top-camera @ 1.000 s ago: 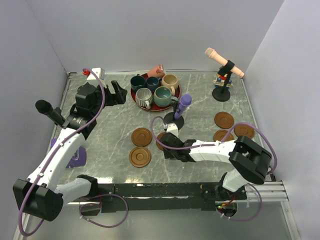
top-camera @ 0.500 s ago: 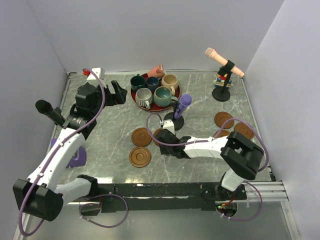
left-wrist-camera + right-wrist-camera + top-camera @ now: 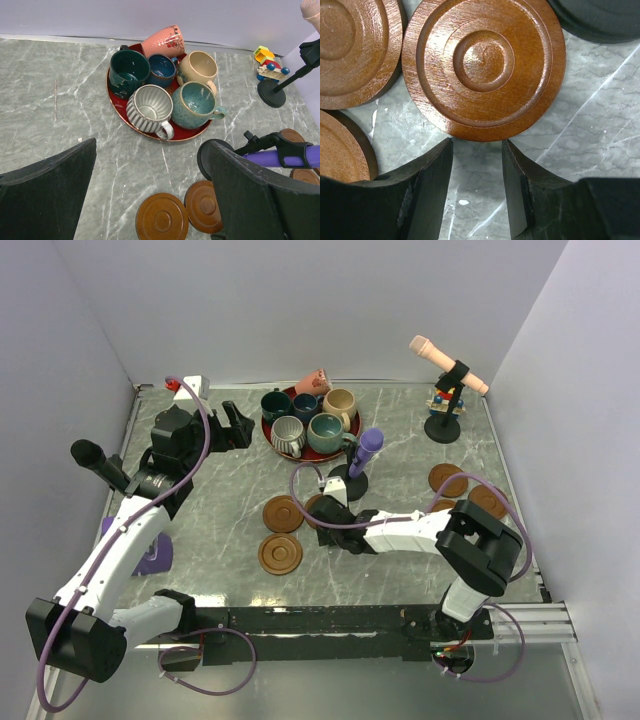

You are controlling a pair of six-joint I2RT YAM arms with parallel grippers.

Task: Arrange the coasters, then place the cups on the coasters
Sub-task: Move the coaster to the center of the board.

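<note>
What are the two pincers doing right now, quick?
Left pincer: open, empty.
Right pincer: open, holding nothing; round brown wooden coaster just ahead of its tips.

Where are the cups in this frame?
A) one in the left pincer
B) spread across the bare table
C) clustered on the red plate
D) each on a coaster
C: all six cups crowd the red plate, while the coasters lie bare.
</note>
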